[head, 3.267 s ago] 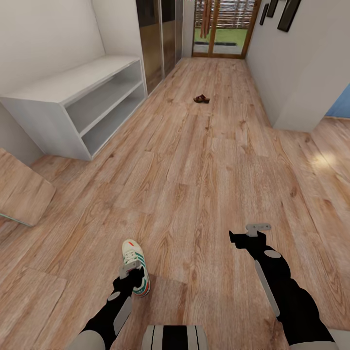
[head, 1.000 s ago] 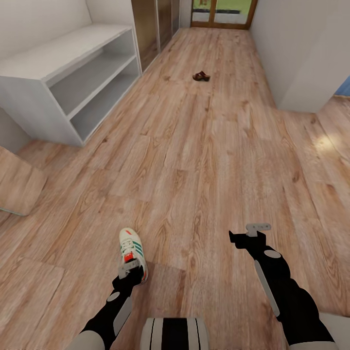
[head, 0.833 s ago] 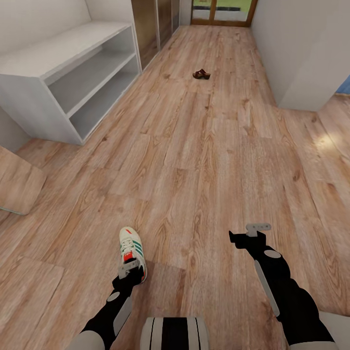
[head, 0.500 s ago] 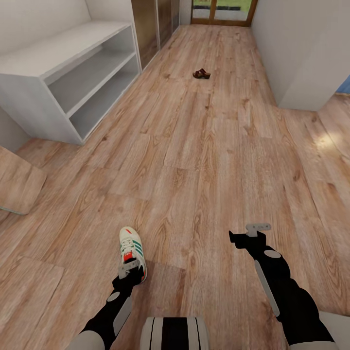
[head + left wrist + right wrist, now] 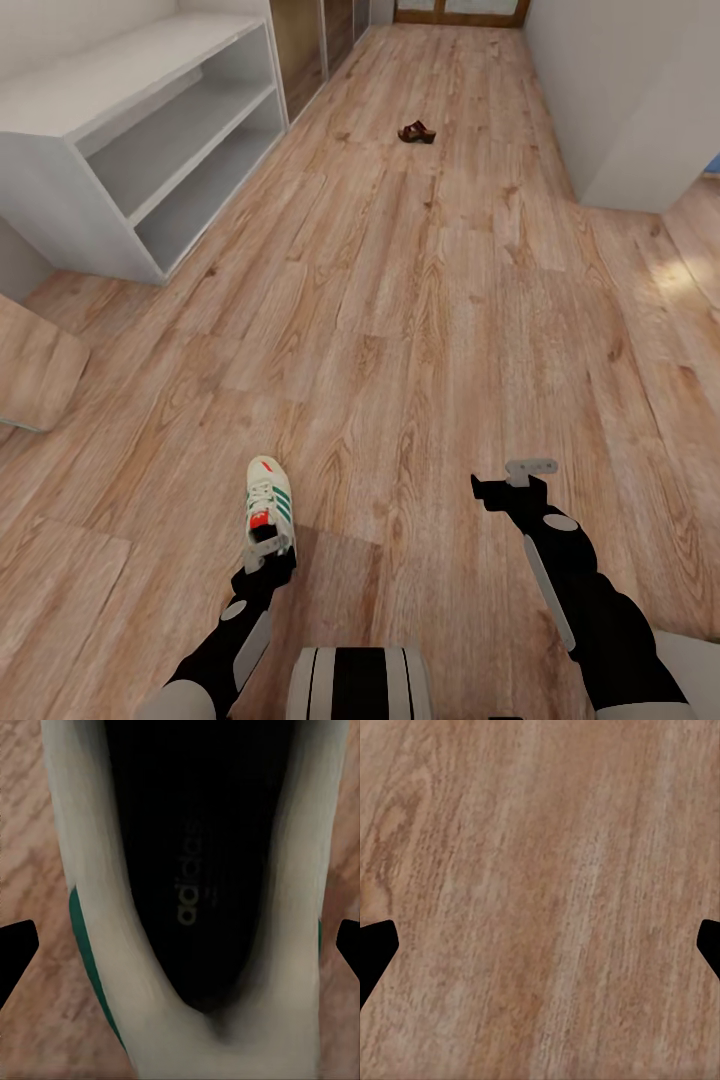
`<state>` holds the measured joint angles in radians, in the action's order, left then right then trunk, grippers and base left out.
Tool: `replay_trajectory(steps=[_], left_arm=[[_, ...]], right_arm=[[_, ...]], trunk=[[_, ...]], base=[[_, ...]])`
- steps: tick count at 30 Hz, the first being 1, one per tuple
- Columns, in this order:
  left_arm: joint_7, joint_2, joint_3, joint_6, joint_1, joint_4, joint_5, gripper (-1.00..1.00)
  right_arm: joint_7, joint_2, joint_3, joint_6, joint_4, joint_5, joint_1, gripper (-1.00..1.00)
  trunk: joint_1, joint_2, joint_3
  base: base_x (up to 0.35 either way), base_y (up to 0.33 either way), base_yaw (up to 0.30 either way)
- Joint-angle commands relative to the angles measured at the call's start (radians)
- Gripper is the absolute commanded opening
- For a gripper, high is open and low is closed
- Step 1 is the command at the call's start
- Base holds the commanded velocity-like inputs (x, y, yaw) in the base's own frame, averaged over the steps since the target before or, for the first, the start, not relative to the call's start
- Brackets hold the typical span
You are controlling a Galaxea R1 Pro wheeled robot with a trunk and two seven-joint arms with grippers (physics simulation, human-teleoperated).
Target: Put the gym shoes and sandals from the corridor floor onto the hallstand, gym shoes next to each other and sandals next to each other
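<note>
Grey shoe rack (image 5: 130,130) stands far left; the left gripper (image 5: 268,556) is open over a sneaker (image 5: 268,503) at its heel, near left; a brown sandal (image 5: 416,132) lies far ahead on the plank floor (image 5: 420,330); the right gripper (image 5: 508,483) hangs spread wide, holding nothing.

Even, bright light lay over the corridor floor (image 5: 420,300), with a pale glare patch at the far right. A soft shadow sat near the robot's base. Up close, the gym shoe (image 5: 195,900) was blurred and smeared, its hollow nearly black. Wide-angle stretch showed at the edges.
</note>
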<state>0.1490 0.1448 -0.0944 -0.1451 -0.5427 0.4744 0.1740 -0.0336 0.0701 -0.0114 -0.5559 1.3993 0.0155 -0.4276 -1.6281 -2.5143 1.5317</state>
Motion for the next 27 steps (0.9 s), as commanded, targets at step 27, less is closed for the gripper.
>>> replay_trajectory(steps=[27], left_arm=[[-0.002,-0.003,-0.001,-0.01,0.001,0.002,0.01,1.0]], right_arm=[[-0.003,0.0,-0.001,-0.006,0.006,0.001,0.0,1.0]], trunk=[[-0.003,-0.002,0.028]], base=[[0.0,0.0,0.0]])
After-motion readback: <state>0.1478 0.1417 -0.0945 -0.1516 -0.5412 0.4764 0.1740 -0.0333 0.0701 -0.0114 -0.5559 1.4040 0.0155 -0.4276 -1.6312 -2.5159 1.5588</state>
